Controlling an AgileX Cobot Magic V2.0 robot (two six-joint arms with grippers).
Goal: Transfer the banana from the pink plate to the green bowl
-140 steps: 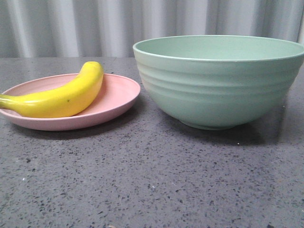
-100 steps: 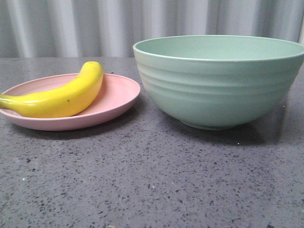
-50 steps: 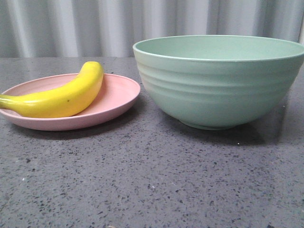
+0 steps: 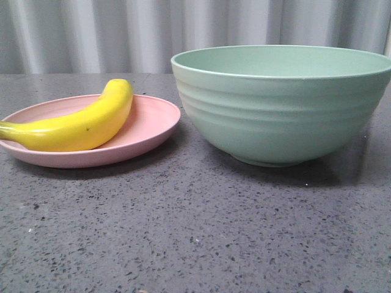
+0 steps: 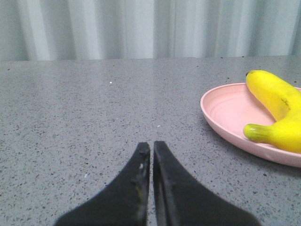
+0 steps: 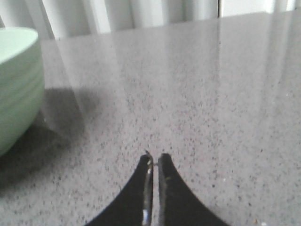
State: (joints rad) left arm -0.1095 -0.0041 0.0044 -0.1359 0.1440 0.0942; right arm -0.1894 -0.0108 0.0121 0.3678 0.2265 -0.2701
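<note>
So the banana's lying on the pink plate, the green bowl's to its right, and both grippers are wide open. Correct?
Not quite. Both grippers are shut: the wrist views show the left gripper and right gripper closed. The banana does lie on the pink plate, green bowl to its right.

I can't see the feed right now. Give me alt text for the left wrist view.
A yellow banana lies on a pink plate at the side of the view, greenish stem toward the camera. The left tool sits in the foreground, closed and holding nothing, clear of the plate. Speckled grey table runs back to a pale curtain.
</note>
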